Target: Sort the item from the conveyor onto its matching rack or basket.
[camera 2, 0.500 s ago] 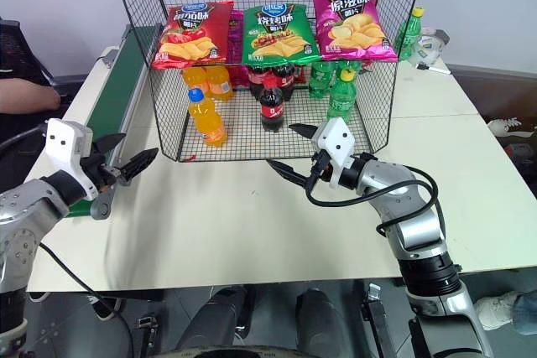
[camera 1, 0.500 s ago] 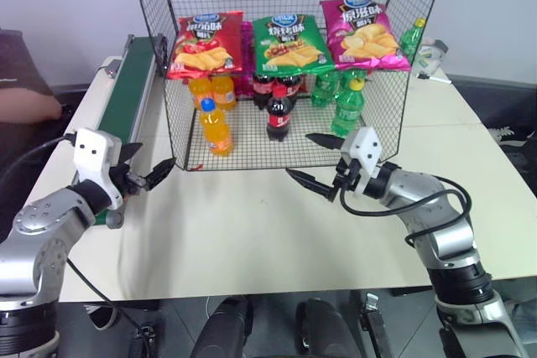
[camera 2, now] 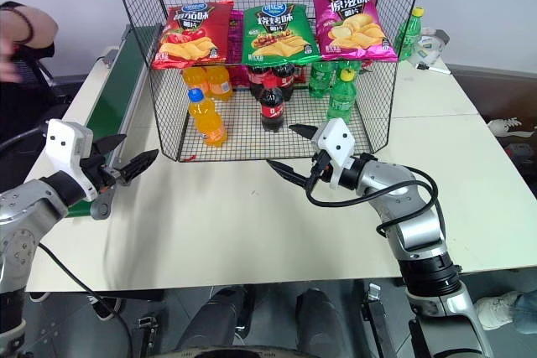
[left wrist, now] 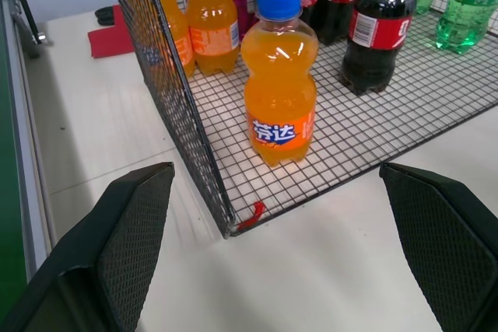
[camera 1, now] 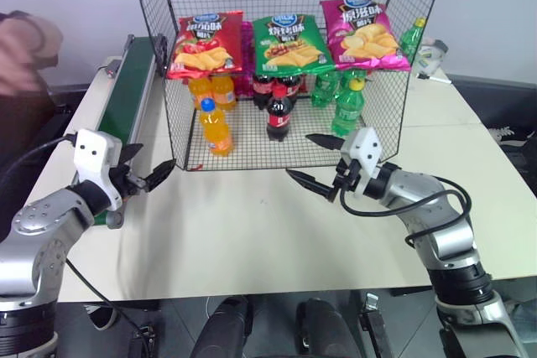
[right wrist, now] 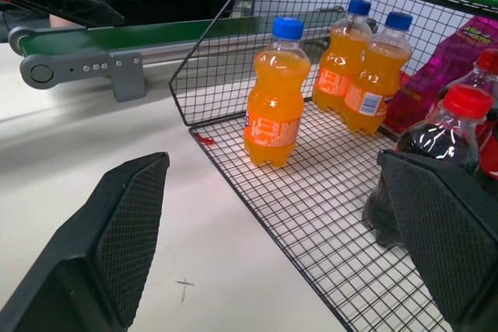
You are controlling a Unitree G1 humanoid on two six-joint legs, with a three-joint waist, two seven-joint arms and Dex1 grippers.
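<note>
L gripper & R gripper both agape, raised, empty.

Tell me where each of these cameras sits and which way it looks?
Head eyes: look forward and down at the wire rack, conveyor, left gripper and right gripper.
Left wrist: along its open fingers at the front orange soda bottle.
Right wrist: past its open fingers; same bottle.

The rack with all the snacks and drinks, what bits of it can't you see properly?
- Rack top shelf: cut off by the head views' upper edge.
- Back orange bottles: half hidden behind the red chip bag.
- Green bottles: labels too small to read.
</note>
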